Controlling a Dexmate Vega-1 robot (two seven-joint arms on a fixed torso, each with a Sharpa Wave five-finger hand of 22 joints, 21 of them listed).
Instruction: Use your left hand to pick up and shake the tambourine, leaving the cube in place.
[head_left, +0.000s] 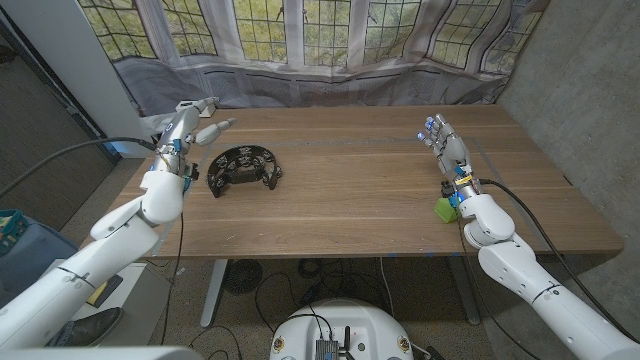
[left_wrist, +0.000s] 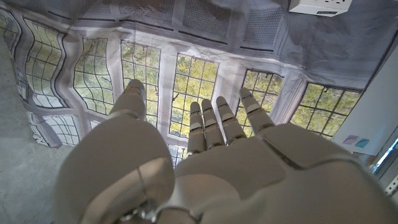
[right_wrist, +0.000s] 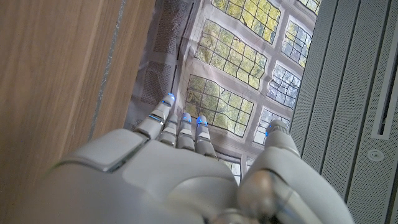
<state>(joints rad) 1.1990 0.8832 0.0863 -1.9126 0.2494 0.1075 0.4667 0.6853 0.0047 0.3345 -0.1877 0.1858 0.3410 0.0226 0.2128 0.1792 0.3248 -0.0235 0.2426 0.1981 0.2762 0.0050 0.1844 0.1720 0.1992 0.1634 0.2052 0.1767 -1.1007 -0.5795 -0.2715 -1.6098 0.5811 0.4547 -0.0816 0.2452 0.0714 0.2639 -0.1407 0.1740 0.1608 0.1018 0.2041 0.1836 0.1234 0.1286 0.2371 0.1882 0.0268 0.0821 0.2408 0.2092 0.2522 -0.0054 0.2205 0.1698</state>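
Wooden counter carries the black tambourine near its left edge, untouched — the left hand is raised just beyond it toward the far left corner, fingers spread and grasping nothing, seemingly poised for the pickup. Toward the front right the green cube sits close against the right arm's wrist, where it should stay; the right hand stands apart from it, fingers extended and empty. The left wrist view shows that hand open against the window-print backdrop — the tambourine appears in the head view.
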